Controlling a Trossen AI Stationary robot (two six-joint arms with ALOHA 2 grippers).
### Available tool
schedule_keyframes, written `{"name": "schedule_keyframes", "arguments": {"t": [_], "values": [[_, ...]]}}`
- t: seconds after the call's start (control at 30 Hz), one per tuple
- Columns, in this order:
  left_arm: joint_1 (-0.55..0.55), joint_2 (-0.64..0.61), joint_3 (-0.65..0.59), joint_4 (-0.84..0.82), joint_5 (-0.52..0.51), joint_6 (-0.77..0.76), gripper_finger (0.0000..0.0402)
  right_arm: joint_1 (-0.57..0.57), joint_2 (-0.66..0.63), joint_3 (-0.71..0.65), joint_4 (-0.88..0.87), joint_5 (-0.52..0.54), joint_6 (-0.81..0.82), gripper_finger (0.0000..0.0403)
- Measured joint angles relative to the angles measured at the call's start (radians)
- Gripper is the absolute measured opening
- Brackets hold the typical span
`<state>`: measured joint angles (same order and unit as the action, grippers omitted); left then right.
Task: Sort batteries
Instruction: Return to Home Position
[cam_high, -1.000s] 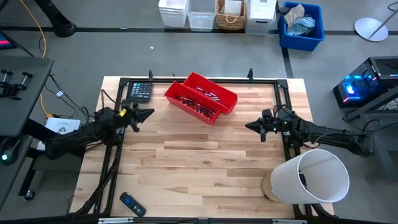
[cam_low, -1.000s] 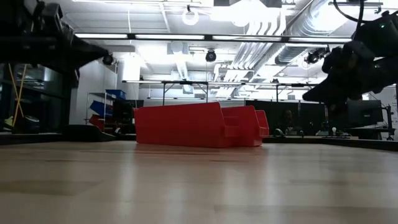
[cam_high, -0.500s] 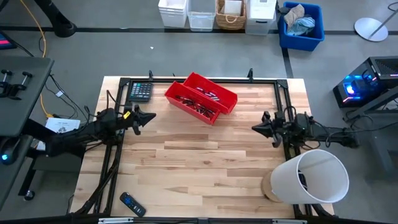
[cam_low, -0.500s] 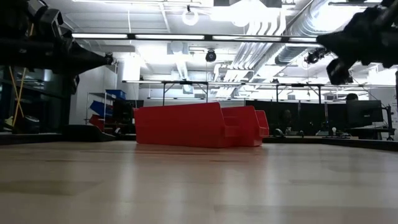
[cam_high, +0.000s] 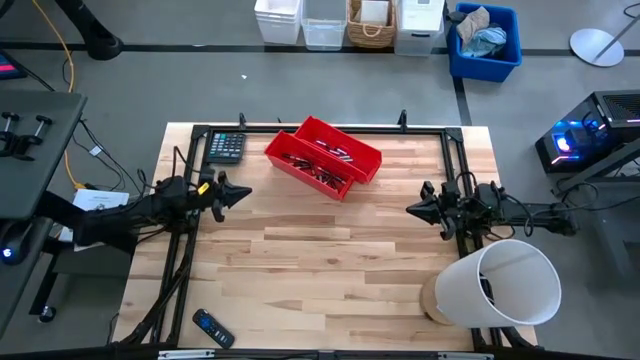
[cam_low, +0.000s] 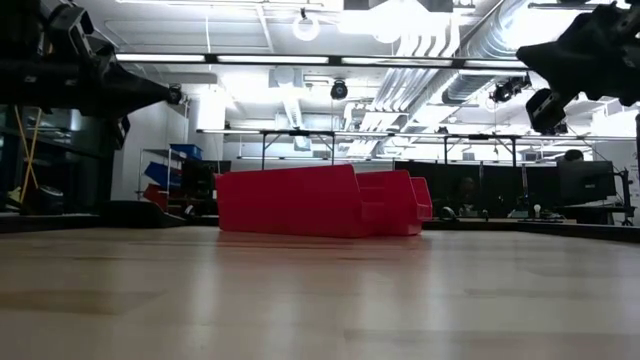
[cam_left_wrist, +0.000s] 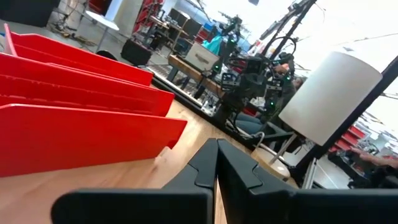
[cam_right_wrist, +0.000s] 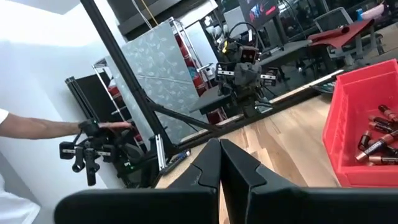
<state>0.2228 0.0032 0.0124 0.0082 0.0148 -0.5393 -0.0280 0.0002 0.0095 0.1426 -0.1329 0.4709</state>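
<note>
Batteries (cam_high: 322, 172) all look binned. I see them only in the two red bins (cam_high: 347, 138) at the far middle of the table (cam_high: 320, 270), and none loose on the wood. The right wrist view shows several lying in a bin's bottom (cam_right_wrist: 373, 142).

Left gripper (cam_high: 243, 193): fingers pressed together, nothing held, hovering just inside the left frame rail and pointing in toward the middle. Right gripper (cam_high: 412, 209): same, fingers together and empty, at the right rail. In the low view both ride well above the table top.

Step in hand reads as homing. My take:
- keep the fingers closed and pull each arm straight back along its own line
- hold the height, no dipping on the retract
- no sweep toward the bins, since a knock would spill sorted stock

Clearance:
- Black frame (cam_high: 449, 150) rails run along both sides, and both arms cross them. These are the tightest spots.
- White cylindrical container (cam_high: 505, 285) stands upright at the near right corner, just beside the right arm and overhanging the edge. The elbow shouldn't swing that way.
- Calculator (cam_high: 226, 146) sits at the far left corner, near the left gripper on its far side.
- Remote control (cam_high: 213, 328) is near the front edge, well apart from both arms.
- Open wood lies between the two grippers, so there's plenty of room there.
- A person's arm (cam_right_wrist: 37, 127) shows beyond the table in the right wrist view, so worth a look before moving.
</note>
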Motion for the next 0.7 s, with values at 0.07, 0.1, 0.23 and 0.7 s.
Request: {"name": "schedule_keyframes", "arguments": {"t": [0.07, 0.1, 0.23, 0.7], "values": [[-0.010, 0.000, 0.000, 0.000, 0.000, 0.001, 0.0000, 0.000, 0.004, 0.000, -0.003, 0.000, 0.000, 0.0000], [-0.013, 0.000, 0.000, 0.000, 0.000, 0.001, 0.0000, 0.000, 0.011, 0.000, -0.004, 0.000, 0.000, 0.0000], [-0.022, 0.001, 0.000, 0.000, 0.000, 0.001, 0.0000, 0.000, 0.025, 0.000, -0.035, 0.000, 0.000, 0.0000], [-0.022, 0.002, 0.000, 0.000, 0.000, 0.001, 0.0000, 0.000, 0.026, -0.001, -0.109, 0.000, 0.000, 0.0000]]}}
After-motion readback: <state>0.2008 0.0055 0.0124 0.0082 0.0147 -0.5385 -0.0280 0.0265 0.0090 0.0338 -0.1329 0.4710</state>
